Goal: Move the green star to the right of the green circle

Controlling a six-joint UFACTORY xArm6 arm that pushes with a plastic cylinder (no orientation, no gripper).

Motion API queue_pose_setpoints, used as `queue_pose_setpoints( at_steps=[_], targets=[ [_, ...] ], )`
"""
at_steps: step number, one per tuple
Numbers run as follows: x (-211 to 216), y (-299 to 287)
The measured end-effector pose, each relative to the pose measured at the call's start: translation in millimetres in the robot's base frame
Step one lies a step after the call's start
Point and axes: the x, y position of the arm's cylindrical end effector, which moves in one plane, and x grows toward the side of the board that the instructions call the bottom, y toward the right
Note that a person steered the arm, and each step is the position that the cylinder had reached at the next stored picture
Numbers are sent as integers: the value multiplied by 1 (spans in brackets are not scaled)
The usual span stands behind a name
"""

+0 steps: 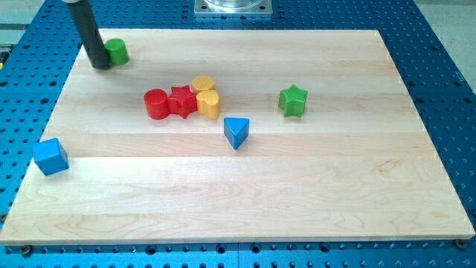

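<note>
The green star lies right of the board's middle, toward the view's top. The green circle sits near the board's top-left corner. My tip is down at the circle's left side, touching or nearly touching it. The dark rod rises from there to the view's top left. The star is far to the right of the tip and the circle.
A cluster of a red circle, red star, yellow hexagon-like block and yellow block lies between circle and star. A blue triangle is below them. A blue cube sits at the left edge of the wooden board.
</note>
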Motion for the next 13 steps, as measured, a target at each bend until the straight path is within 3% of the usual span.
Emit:
queue_pose_setpoints(
  at_steps=[1,2,4,7,8,9,10,11,12,13],
  targets=[
    [28,4],
    [23,86],
    [13,184],
    [7,245],
    [29,294],
    [47,398],
    [115,373],
    [134,320],
    [135,309],
    [180,307]
  ],
)
